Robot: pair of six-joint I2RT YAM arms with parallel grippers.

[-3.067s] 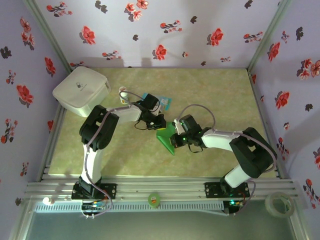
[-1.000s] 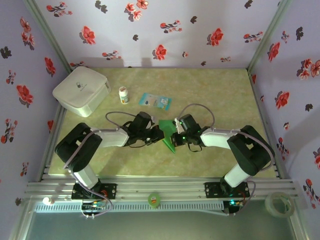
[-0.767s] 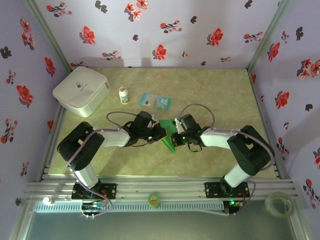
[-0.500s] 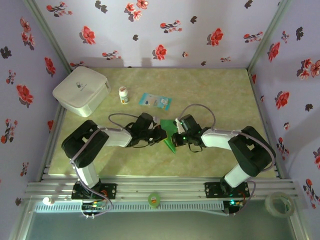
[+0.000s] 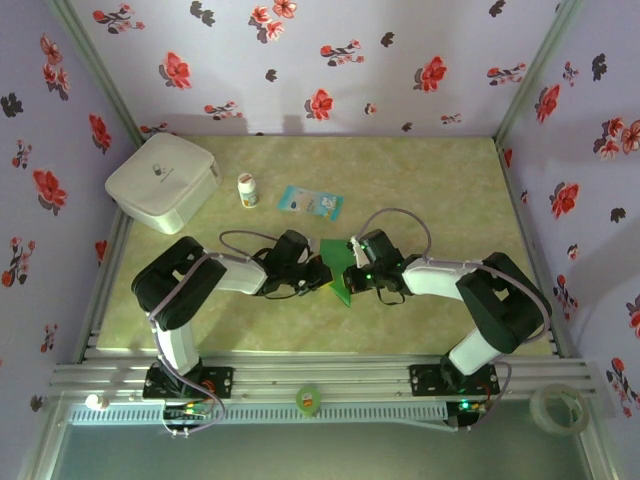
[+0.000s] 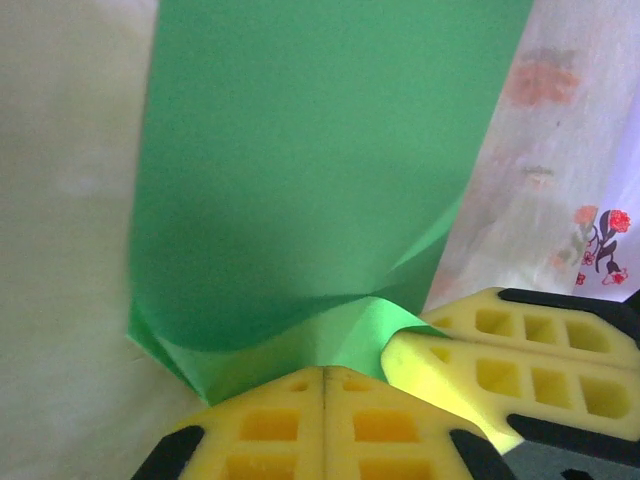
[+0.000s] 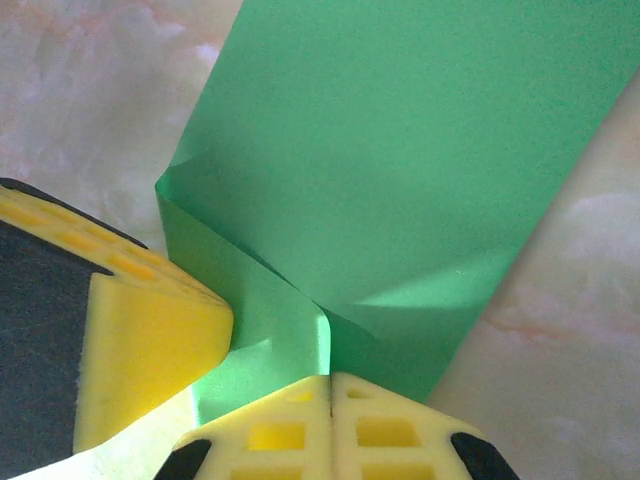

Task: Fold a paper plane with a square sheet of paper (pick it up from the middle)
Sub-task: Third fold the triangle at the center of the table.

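Observation:
The square sheet of paper (image 5: pixel 340 286), bright green and folded into layers, lies mid-table between both grippers. My left gripper (image 5: pixel 320 272) is shut, its yellow tips (image 6: pixel 323 372) butting against the sheet's near folded edge (image 6: pixel 320 150); I cannot tell if any paper is pinched in it. My right gripper (image 5: pixel 351 268) faces it from the right and is shut (image 7: pixel 330 378), with a raised crease of the sheet (image 7: pixel 420 130) running into the seam of its jaws. Each wrist view shows the other gripper's yellow finger (image 6: pixel 500 360) (image 7: pixel 140 340) close beside the paper flap.
A white box (image 5: pixel 163 182) sits at the back left, a small white bottle (image 5: pixel 246 189) and a blue-and-white packet (image 5: pixel 311 202) behind the grippers. A green tape roll (image 5: pixel 308 399) and a clear roll (image 5: pixel 556 407) rest on the front rail. Flowered walls enclose the table.
My left gripper has slid toward the front of the table, staying close to the paper and the right gripper. The right gripper and the sheet have hardly moved over the last second.

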